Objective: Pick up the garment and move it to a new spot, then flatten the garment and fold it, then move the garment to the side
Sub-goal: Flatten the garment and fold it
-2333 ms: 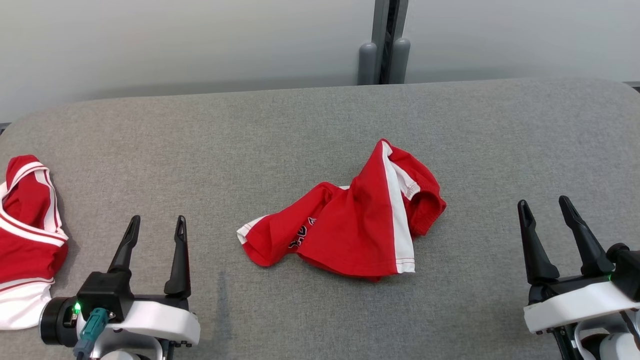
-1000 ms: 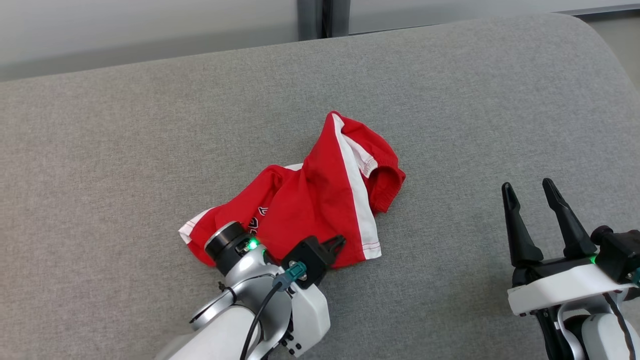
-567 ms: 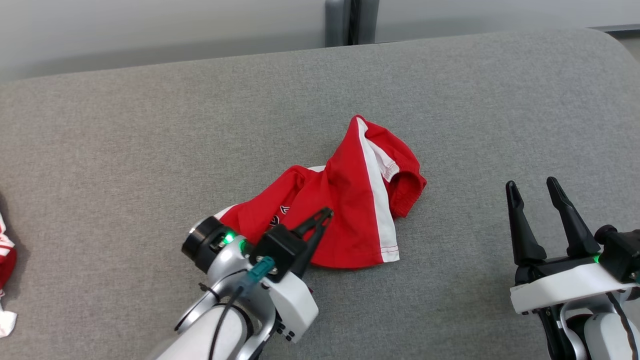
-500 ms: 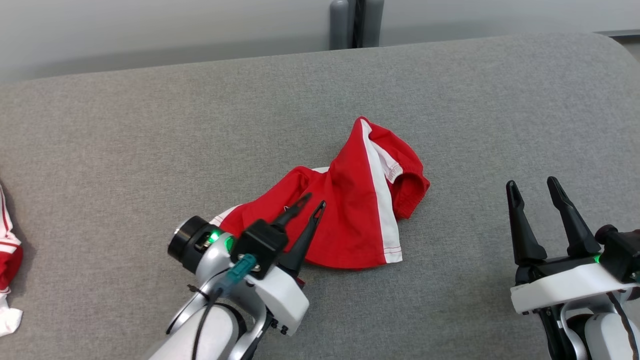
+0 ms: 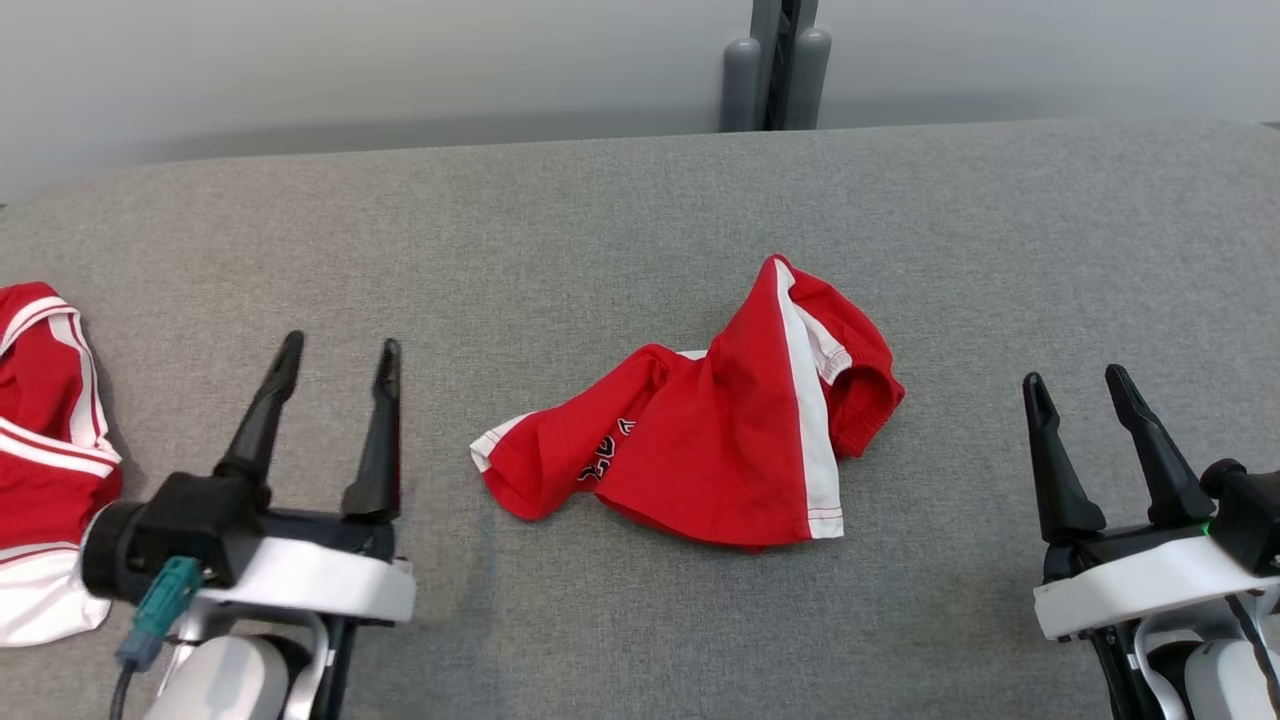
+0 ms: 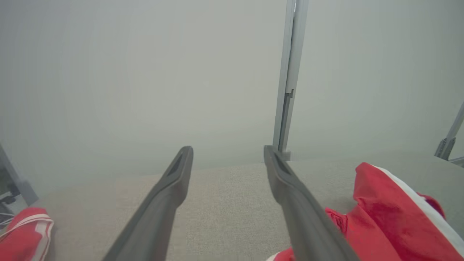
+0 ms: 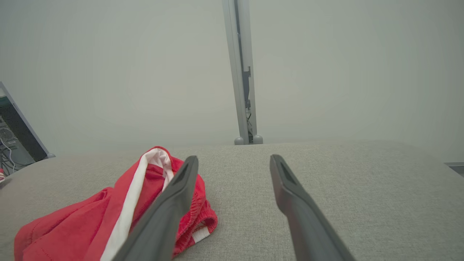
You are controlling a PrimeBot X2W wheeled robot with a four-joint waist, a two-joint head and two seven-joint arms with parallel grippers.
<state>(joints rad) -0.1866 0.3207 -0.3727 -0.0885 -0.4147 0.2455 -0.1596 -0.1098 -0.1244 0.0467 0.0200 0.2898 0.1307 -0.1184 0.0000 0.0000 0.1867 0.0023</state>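
Fingers (image 5: 262,420) of the left gripper (image 5: 341,343) stand spread with nothing between them, hovering over bare grey padded surface (image 5: 600,230) at the lower left of the head view. The right gripper (image 5: 1075,376) at the lower right is likewise spread and empty. Between the two, apart from both, the red garment (image 5: 720,450) lies crumpled near the middle of the surface, a white stripe running down its raised right part and a white hem at its left tip. Nothing lies between either gripper and it. A second red and white garment (image 5: 45,420) sits just beside the left gripper's wrist, cut off by the picture's left edge and partly behind the wrist. A grey post (image 5: 775,60) rises behind the far edge, against a pale wall. Dark lettering shows on the garment's lower left fold, too creased to read.
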